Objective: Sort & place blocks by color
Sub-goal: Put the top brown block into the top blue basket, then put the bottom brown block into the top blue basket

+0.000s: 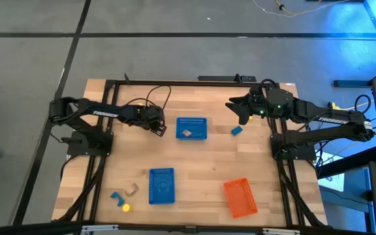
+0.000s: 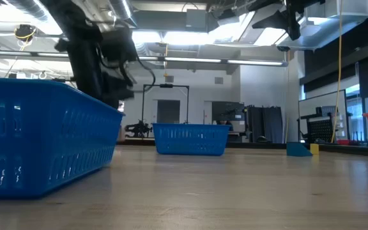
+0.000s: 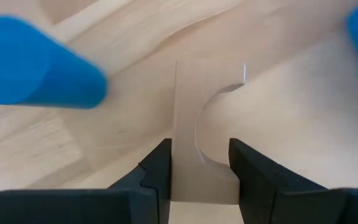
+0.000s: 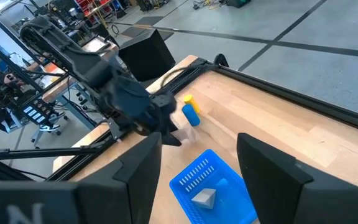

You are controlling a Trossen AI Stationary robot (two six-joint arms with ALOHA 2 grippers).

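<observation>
Tan block (image 3: 194, 124) stands lengthwise, clamped between left pincer (image 3: 201, 180) fingers.

1. The middle of the table (image 1: 207, 163) lay bare between the three baskets, wide enough for a gripper to pass.
2. The far blue basket (image 1: 192, 128) stood close beside the left gripper (image 1: 159, 128).
3. A blue block (image 1: 237, 130) lay just under the right gripper (image 1: 243, 116).
4. Three small blocks (image 1: 124, 196) crowded the near left corner, beside the near blue basket (image 1: 162, 186).
</observation>
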